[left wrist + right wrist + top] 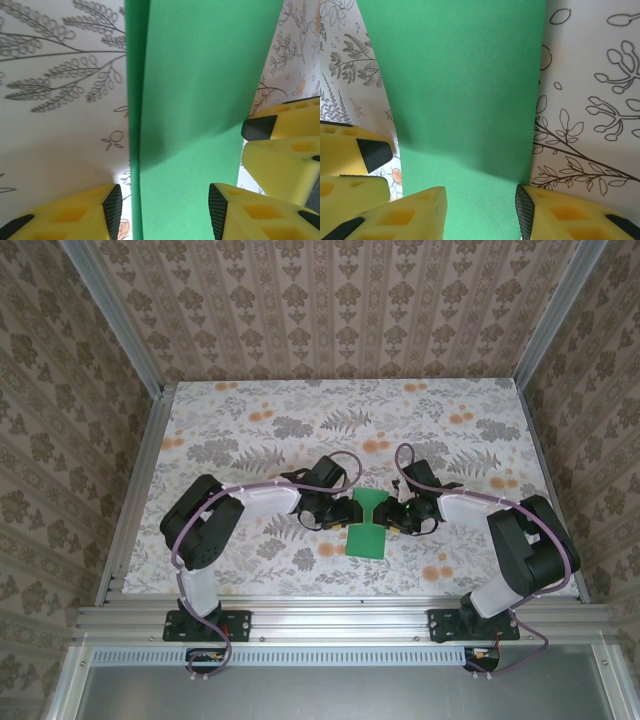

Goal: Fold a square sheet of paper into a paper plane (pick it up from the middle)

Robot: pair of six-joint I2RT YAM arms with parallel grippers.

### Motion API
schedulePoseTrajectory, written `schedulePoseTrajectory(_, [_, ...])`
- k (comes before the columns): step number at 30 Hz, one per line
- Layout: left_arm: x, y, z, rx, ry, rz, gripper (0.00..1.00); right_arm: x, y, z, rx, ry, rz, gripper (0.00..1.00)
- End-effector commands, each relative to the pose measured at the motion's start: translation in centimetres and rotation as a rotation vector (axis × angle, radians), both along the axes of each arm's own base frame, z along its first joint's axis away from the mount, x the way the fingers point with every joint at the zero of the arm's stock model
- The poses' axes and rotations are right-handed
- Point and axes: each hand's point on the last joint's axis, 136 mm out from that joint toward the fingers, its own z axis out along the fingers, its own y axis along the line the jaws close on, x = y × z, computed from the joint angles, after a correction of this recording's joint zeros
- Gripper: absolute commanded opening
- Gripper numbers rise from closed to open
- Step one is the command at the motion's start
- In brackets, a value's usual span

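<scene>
Green paper [367, 538], long axis near-to-far, possibly creased lengthwise

**Setting: robot test cell in a lab**

This is an enclosed bench rig, not a lived-in room. The left arm [205, 525] and right arm [525, 540] are bolted to a silver metal rail [340, 620] along the near edge of the tabletop [250, 430]. A metal post [115, 320] rises at each far corner. Between the posts stand flat wall panels [330, 310] papered in a beige damask print. The tabletop has a printed floral cover. Purple cables [490, 501] run along both arms.

Wrist views show the left end effector [165, 210] and right end effector [482, 210], both with yellow fingers and black pads. Home-style decor is hung on a bare metal frame, which points to a laboratory setup.
</scene>
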Motion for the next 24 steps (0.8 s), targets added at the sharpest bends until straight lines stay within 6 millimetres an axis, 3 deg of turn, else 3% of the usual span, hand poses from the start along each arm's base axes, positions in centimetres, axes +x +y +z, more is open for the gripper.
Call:
schedulePoseTrajectory(1, [-0.6,-0.5,-0.2,-0.008,0.034,-0.024,0.51,-1.3,-0.6,-1.0,-0.016,0.055,-0.011,0.44])
schedulePoseTrajectory(7, [-1.0,-0.9,-0.6,-0.013,0.045,-0.038,0.51,-1.4,-0.5,-1.0,-0.014,0.057,-0.007,0.44])
schedulePoseTrajectory(24, [-1.0,-1.6,1.0,-0.052,0.014,-0.056,0.46,-1.4,-0.6,-1.4,-0.012,0.062,-0.012,0.44])
